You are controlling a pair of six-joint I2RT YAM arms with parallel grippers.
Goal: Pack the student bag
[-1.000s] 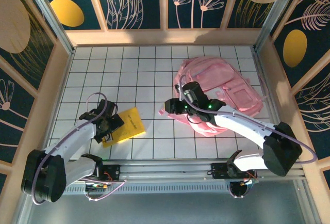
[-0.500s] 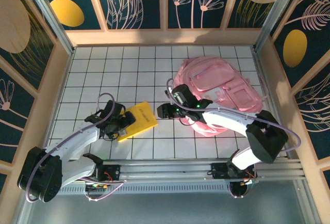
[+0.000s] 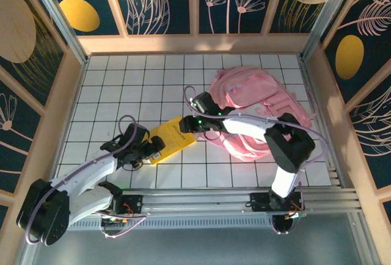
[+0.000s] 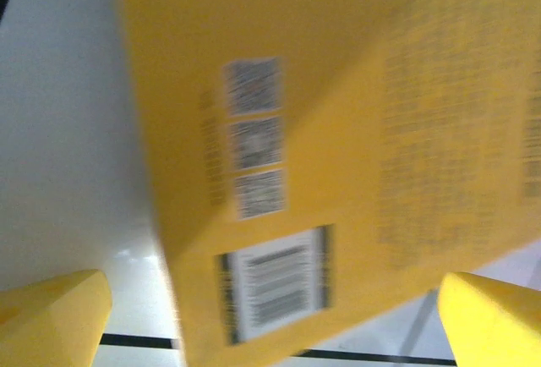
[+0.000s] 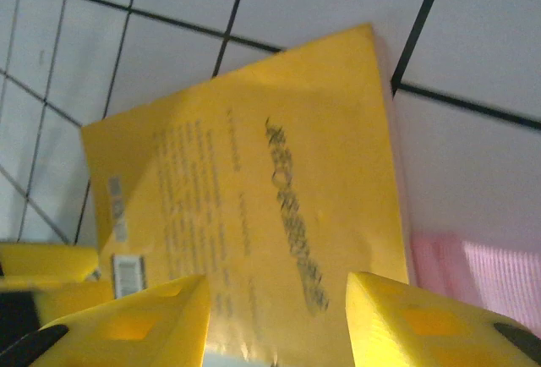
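The student bag, a large pink backpack, lies at the right of the tiled table; its pink fabric also shows in the right wrist view. A flat yellow book lies just left of it. My left gripper is at the book's near-left corner, wide open, and the barcode end of the book reaches between its fingers. My right gripper hovers over the book's far end by the bag. It is open, and the printed cover shows between its fingers.
The table is a white grid walled by a wooden frame on three sides. A metal rail runs along the near edge by the arm bases. The right arm lies across the bag's near side.
The book has slid right toward the bag, with my left gripper following behind it. My right gripper has swung left off the bag to over the book's far end.
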